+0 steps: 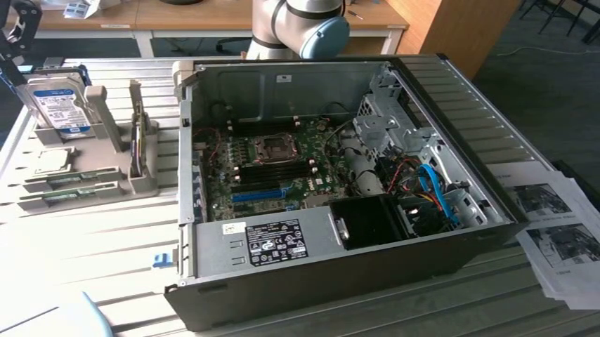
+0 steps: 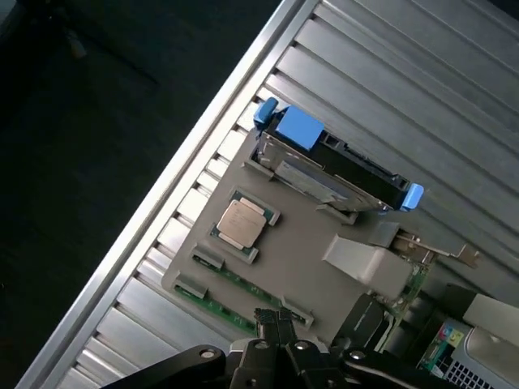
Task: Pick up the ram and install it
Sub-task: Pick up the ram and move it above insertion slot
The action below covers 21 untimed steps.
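1. The black two-fingered tool [image 2: 280, 322] is clenched, its fingertips pressed together with nothing between them. It hangs over the near edge of a flat grey plastic parts holder [image 2: 312, 243].
2. Well below the fingertips are the two ram sticks, long, thin green circuit boards seated in parallel grey slots of that holder. One ram stick [image 2: 212, 309] sits at the holder's outer edge and the other [image 2: 247, 285] just beside it. In the exterior view they lie at the front of the holder, on the exterior view's left [image 1: 67, 182]. The tool touches neither.
3. A stick like this is likely light and stiff but brittle, with chips and edge contacts that would not bear pinching or twisting. The safest hold is probably across its two flat faces near the middle of the free long edge, lifting straight out of the slot.
4. Beyond the sticks, a square silver processor chip [image 2: 242, 223] rests in its own pocket.
5. Farther on, a boxy silver hard drive with blue plastic rails [image 2: 332, 166] stands in the holder.
6. The ribbed aluminium bench [image 2: 422, 73] carries the holder.
7. Farthest off, on the exterior view's right, the open grey metal computer case [image 1: 263, 88] shows its green motherboard [image 1: 310, 165]. Both sticks are in the holder, so the install is not yet done.
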Motion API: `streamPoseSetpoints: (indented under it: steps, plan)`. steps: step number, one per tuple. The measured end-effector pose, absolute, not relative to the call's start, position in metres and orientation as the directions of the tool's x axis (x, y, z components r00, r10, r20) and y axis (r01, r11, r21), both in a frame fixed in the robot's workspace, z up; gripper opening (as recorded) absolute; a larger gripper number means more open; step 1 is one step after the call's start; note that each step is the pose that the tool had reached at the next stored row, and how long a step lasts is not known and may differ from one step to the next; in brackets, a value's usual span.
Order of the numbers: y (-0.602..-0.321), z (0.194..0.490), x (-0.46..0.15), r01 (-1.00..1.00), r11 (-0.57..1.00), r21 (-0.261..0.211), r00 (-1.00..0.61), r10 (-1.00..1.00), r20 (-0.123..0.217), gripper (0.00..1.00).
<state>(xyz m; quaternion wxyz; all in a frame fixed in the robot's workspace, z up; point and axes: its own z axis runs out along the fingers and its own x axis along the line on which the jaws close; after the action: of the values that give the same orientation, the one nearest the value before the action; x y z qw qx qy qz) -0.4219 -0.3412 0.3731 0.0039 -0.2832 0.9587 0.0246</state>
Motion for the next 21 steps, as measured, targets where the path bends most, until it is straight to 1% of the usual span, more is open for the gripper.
streamPoseSetpoints:
  steps: [21]
  plan:
    - [-0.3412, 0.3727, -0.4219, -0.810, 0.585, 0.045, -0.586, -0.810, -0.021, 0.09]
